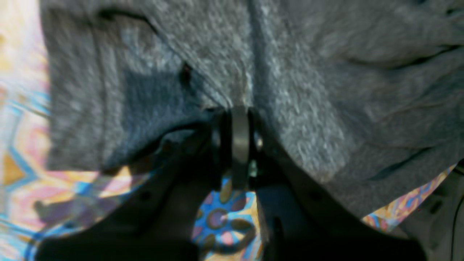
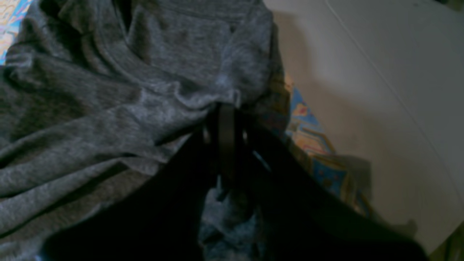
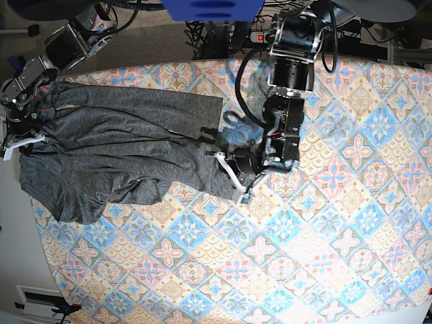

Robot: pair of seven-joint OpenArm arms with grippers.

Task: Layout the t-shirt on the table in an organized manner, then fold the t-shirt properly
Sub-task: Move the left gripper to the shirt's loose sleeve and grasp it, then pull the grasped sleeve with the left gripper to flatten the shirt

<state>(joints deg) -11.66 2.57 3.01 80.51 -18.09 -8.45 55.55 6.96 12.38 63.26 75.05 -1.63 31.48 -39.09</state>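
The left gripper (image 3: pixel 233 177) is clamped on the hem of the t-shirt (image 3: pixel 121 148), and the right gripper (image 3: pixel 23 138) pinches its collar end; the shirt lies rumpled across the table's (image 3: pixel 324 223) far-left part.

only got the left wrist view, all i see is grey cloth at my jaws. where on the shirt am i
Observer: The left gripper is shut on the t-shirt at the corner nearest the table's middle.
Operator: what's the other arm doing
Observer: The right gripper is shut on the shirt's opposite end, at the table edge.
Operator: is it flat between them
Observer: No, it lies wrinkled, with folds across its middle.
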